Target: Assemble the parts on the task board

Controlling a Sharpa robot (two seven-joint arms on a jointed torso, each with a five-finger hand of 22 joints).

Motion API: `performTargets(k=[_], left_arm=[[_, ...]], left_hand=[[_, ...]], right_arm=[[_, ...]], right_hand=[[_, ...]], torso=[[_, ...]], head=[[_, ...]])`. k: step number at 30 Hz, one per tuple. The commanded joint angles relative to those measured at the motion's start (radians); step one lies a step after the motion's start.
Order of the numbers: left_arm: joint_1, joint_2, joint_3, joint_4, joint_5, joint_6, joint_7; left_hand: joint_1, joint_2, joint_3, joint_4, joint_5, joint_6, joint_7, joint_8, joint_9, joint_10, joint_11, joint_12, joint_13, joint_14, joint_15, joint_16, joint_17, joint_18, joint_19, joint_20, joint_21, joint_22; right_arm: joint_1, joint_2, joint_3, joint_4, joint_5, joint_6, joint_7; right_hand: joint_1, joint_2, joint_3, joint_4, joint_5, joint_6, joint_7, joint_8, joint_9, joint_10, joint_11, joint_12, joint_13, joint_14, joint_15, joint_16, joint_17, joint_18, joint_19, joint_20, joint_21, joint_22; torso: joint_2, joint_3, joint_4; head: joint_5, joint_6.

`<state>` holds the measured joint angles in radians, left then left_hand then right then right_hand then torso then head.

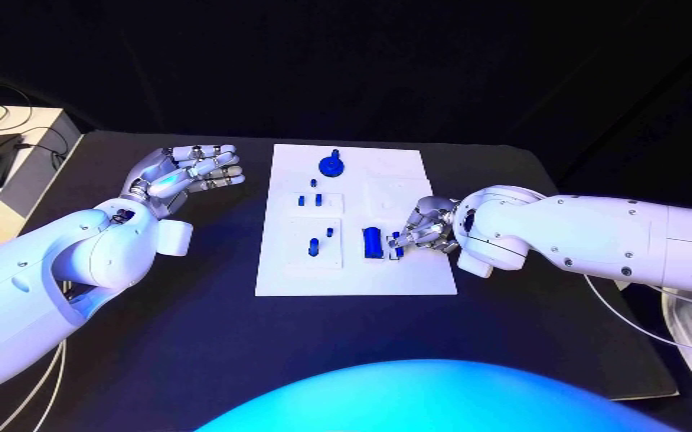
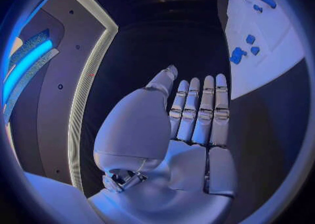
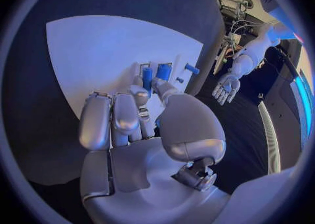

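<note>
Black tabletop point(image 1: 173, 352) stretches under both my arms, with darkness beyond its far edge. At its middle lies the flat white rectangular task board point(image 1: 418, 177), carrying the small blue plastic parts: a rounded knob-like blue piece point(image 1: 332, 164) near the far edge, several short blue pegs point(image 1: 313, 245) down the left half, and a larger upright blue block point(image 1: 374, 241) seated in a recess near the board's near right area.

My right hand point(image 1: 428, 227) rests over the board's right side, fingers curled in toward that blue block. In the right wrist view the fingertips point(image 3: 139, 93) sit right against the block point(image 3: 163, 70) and a slimmer blue piece point(image 3: 147, 75) beside it, but I cannot tell whether I am actually pinching either one or only touching.

My left hand point(image 1: 185, 177) hovers off the board's left edge, fingers extended and close together, holding nothing; the left wrist view shows its palm point(image 2: 190, 129) bare.

Risk lies, as I judge it, in that crowded recess. Fingertips pushing sideways could tilt the block, jam it, or knock the slim neighbour out of its seat. Because my hand hides the contact from the head view, a slip could go unnoticed. Nothing steadies the board, so a hard push may slide it.
</note>
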<state>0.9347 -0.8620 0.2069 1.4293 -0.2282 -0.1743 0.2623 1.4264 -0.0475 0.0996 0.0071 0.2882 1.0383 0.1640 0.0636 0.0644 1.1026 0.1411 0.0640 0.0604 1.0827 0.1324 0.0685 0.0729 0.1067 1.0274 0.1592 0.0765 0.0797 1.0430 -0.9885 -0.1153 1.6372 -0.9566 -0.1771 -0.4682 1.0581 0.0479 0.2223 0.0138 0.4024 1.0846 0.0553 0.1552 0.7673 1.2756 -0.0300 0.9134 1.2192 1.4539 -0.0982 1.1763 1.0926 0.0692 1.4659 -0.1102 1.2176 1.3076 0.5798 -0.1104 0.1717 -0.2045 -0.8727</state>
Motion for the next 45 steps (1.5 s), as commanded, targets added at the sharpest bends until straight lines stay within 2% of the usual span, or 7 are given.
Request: performTargets(k=[1,6,18,23,35,38,45], left_arm=[[-0.001,0.001,0.001,0.003,0.004,0.018,0.003],[-0.001,0.000,0.001,0.003,0.004,0.018,0.003],[-0.001,-0.001,0.001,0.004,0.004,0.018,0.003],[-0.001,-0.002,0.001,0.004,0.004,0.018,0.003],[-0.001,-0.004,0.001,0.005,0.004,0.018,0.002],[-0.001,-0.004,0.001,0.005,0.004,0.018,0.002],[-0.001,-0.004,0.001,0.005,0.004,0.017,0.002]], left_hand=[[0.009,0.002,-0.002,0.006,0.003,0.000,0.006,0.000,-0.001,-0.001,0.002,-0.001,-0.001,0.000,0.001,0.002,0.000,-0.011,0.004,0.003,0.002,-0.001],[0.009,0.002,-0.002,0.006,0.003,0.000,0.006,0.000,-0.001,-0.001,0.002,-0.001,-0.001,0.000,0.001,0.002,0.000,-0.011,0.004,0.003,0.002,-0.001],[0.008,0.002,-0.003,0.006,0.003,0.000,0.006,0.000,-0.001,-0.001,0.002,-0.001,-0.001,-0.001,0.001,0.002,0.000,-0.011,0.004,0.004,0.002,-0.001],[0.008,0.002,-0.003,0.006,0.003,0.000,0.006,0.000,-0.001,-0.001,0.002,-0.001,-0.001,-0.001,0.001,0.002,0.000,-0.011,0.004,0.004,0.002,-0.001],[0.007,0.003,-0.005,0.007,0.003,0.000,0.006,0.000,-0.001,-0.001,0.002,-0.001,-0.001,-0.001,0.001,0.002,0.000,-0.011,0.004,0.004,0.002,-0.001],[0.007,0.003,-0.005,0.007,0.003,0.000,0.006,0.000,-0.001,-0.001,0.002,-0.001,-0.001,-0.001,0.001,0.002,0.000,-0.011,0.004,0.004,0.002,-0.001],[0.007,0.003,-0.005,0.007,0.003,0.000,0.006,0.000,-0.001,-0.001,0.002,-0.001,-0.001,-0.001,0.001,0.002,0.000,-0.011,0.004,0.004,0.002,-0.001]], right_arm=[[-0.003,0.006,0.000,-0.004,-0.024,0.010,-0.008],[-0.005,0.010,0.000,-0.006,-0.029,0.005,-0.007],[-0.008,0.019,0.000,-0.009,-0.032,-0.004,-0.002],[-0.009,0.023,0.000,-0.023,-0.033,-0.009,-0.004],[-0.011,0.029,0.000,-0.038,-0.033,-0.004,-0.006],[-0.011,0.030,0.000,-0.038,-0.033,-0.003,-0.006],[-0.012,0.029,0.000,-0.033,-0.033,-0.002,-0.002]], right_hand=[[-0.006,0.004,0.229,-0.249,-0.007,0.000,-0.007,0.008,0.002,0.011,-0.006,-0.001,-0.001,0.000,0.005,-0.005,0.000,-0.007,0.077,0.004,-0.004,0.175],[0.012,0.008,0.146,-0.232,-0.009,0.001,-0.014,0.005,-0.004,0.010,-0.009,0.002,0.001,0.000,0.003,-0.007,0.000,-0.008,0.077,0.002,-0.006,0.175],[0.032,0.011,0.056,-0.202,-0.023,0.016,-0.019,-0.008,-0.036,0.008,-0.010,0.005,0.002,0.000,0.001,-0.007,0.001,-0.009,0.077,0.000,-0.006,0.175],[0.024,0.011,0.028,-0.178,-0.074,0.023,-0.020,-0.012,-0.047,0.008,-0.010,0.007,0.003,0.001,0.001,-0.007,0.000,-0.009,0.078,0.000,-0.007,0.175],[0.029,0.009,-0.103,-0.116,-0.113,0.037,-0.019,-0.020,-0.069,0.007,-0.008,0.008,0.002,0.001,0.003,-0.009,-0.001,-0.008,0.078,0.001,-0.010,0.174],[0.026,0.007,-0.124,-0.101,-0.152,0.039,-0.017,-0.020,-0.071,0.008,-0.007,0.008,0.002,0.001,0.004,-0.009,-0.001,-0.008,0.078,0.002,-0.010,0.174],[0.028,0.004,-0.187,-0.074,-0.142,0.042,-0.016,-0.020,-0.072,0.008,-0.006,0.009,0.001,0.001,0.005,-0.009,-0.001,-0.008,0.078,0.003,-0.010,0.174]], torso=[[0.000,0.0011,-0.0003],[0.001,0.0009,-0.0009],[0.000,-0.0001,0.0003],[0.000,-0.0006,0.0000],[0.000,0.0006,-0.0008],[0.000,0.0006,-0.0008],[0.000,0.0001,-0.0005]], head=[[0.002,0.000],[0.002,0.000],[0.004,0.000],[0.005,0.000],[0.006,0.000],[0.005,0.000],[0.006,0.000]])
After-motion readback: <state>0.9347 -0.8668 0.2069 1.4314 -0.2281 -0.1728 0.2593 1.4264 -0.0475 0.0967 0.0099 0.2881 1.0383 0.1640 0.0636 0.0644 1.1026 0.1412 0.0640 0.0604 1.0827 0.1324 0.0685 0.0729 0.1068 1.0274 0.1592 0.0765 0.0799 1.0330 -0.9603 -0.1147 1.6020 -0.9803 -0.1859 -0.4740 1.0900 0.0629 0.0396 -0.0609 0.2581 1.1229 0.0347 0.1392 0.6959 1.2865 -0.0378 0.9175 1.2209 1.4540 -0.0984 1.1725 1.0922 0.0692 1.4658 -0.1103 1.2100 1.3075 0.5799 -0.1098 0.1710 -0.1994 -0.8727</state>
